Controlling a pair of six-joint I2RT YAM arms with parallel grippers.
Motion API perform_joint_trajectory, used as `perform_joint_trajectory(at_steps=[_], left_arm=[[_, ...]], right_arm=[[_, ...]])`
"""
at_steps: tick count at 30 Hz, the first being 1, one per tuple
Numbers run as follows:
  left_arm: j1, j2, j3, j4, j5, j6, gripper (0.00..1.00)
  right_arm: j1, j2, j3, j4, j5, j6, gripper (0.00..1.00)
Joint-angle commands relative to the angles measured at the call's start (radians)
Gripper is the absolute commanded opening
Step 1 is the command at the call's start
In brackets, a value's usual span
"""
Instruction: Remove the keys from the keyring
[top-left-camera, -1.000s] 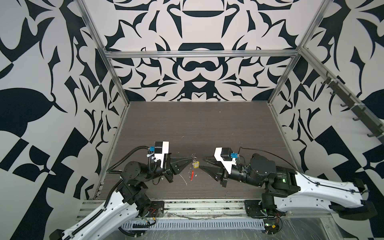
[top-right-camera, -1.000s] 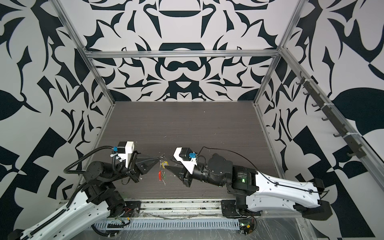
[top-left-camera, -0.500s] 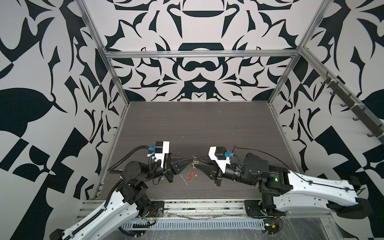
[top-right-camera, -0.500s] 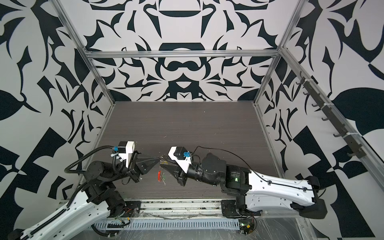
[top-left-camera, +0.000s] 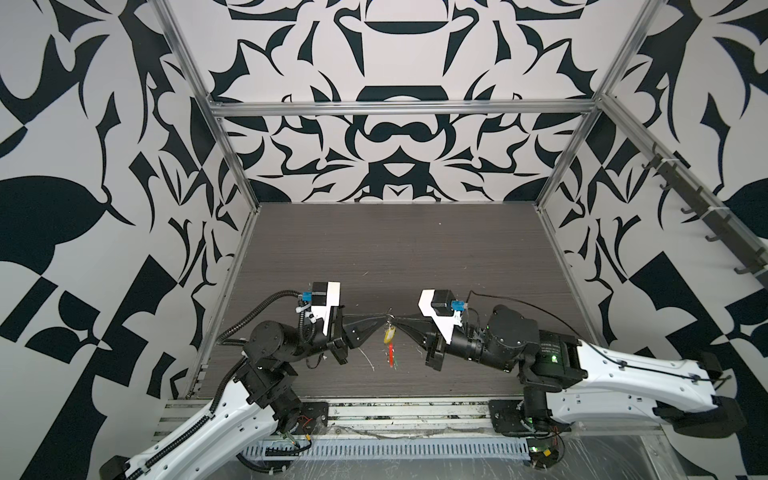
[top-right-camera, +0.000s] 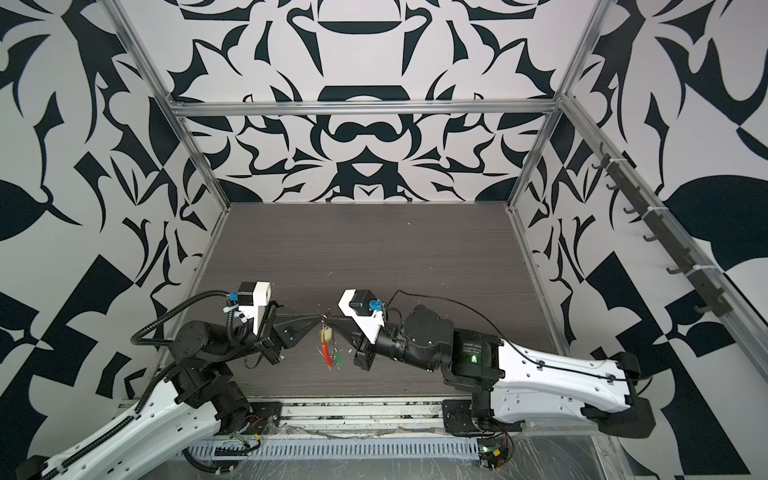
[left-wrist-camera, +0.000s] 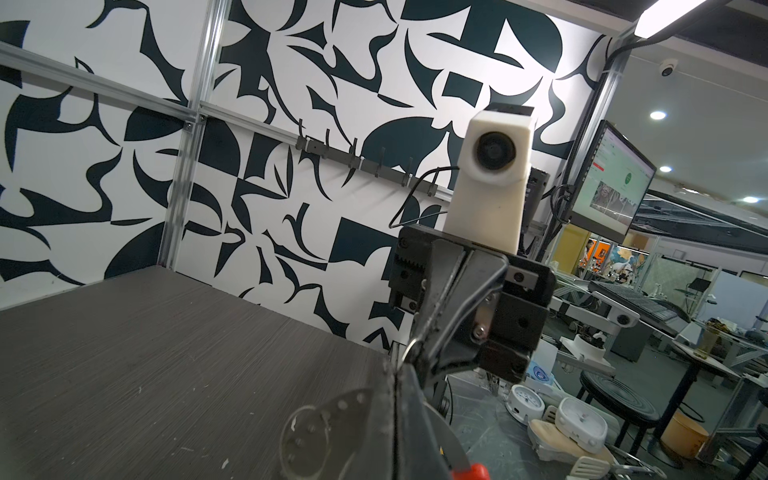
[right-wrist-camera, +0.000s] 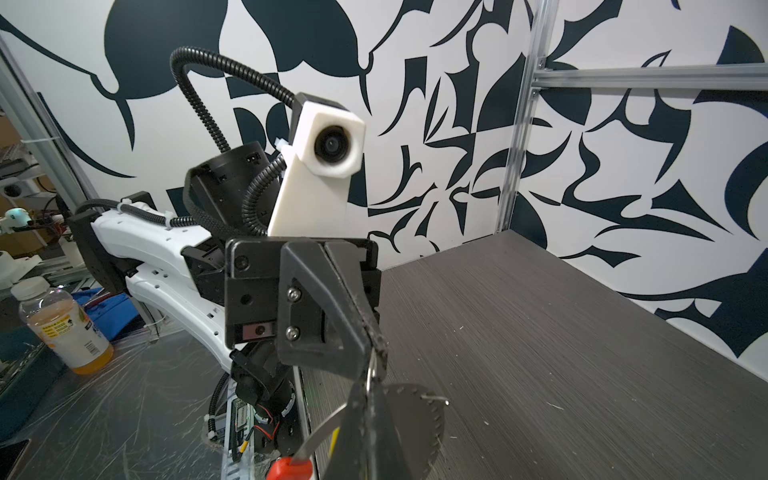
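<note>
Table (top-left-camera: 395, 249): dark wood-grain top with nothing of the task lying on it.
Right arm (top-left-camera: 602, 365): it has swung in toward the middle, closing the gap it kept from the bunch a second ago. The forearm is low and nearly level, and the wrist points at the other arm.
Left arm (top-left-camera: 232, 415): unmoved, with the elbow folded near the front edge and the wrist level, pointing across.
Right gripper (top-left-camera: 397, 323): the jaws were partly apart and clear of the bunch a second ago. They are now pressed together, tip to tip with the left gripper (top-left-camera: 381, 323), and seemingly pinch the small silver loop (left-wrist-camera: 409, 352) of the yellow key.
Left gripper: still clamped on the keyring's wire.
Keyring (left-wrist-camera: 324, 424): held in the air between the two tips, hanging down over the table's near part with its red sleeve (top-left-camera: 391, 355) lowest.
Yellow key (top-left-camera: 388, 333): just under the tips and still on the ring. With both ends now held, working it off looks like the next step.
Green key (top-right-camera: 339, 358): lower, beside the sleeve, also still on the ring.
</note>
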Motion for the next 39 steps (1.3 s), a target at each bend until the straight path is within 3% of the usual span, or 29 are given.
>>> perform_joint_trajectory(at_steps=[1,4,8,14,21,28,39], left_arm=[[-0.002,-0.009,0.03,-0.045,-0.025,-0.016,0.14],[-0.002,-0.037,0.029,-0.103,-0.059,0.002,0.36],[-0.002,-0.057,0.045,-0.181,-0.061,0.033,0.45],[-0.002,-0.008,0.096,-0.286,-0.017,0.067,0.45],[-0.001,0.058,0.11,-0.288,0.005,0.056,0.45],[0.0,0.137,0.129,-0.248,0.065,0.033,0.4],[0.0,0.191,0.142,-0.187,0.133,0.001,0.31]], right_arm=[[-0.009,-0.03,0.06,-0.038,0.038,0.003,0.0],[-0.064,-0.037,0.092,-0.145,0.016,0.026,0.0],[-0.226,-0.021,0.155,-0.298,-0.17,0.07,0.0],[-0.45,0.043,0.244,-0.47,-0.518,0.068,0.0],[-0.483,0.106,0.316,-0.628,-0.698,-0.027,0.0],[-0.485,0.133,0.324,-0.656,-0.822,-0.067,0.0],[-0.483,0.173,0.349,-0.674,-0.862,-0.08,0.0]])
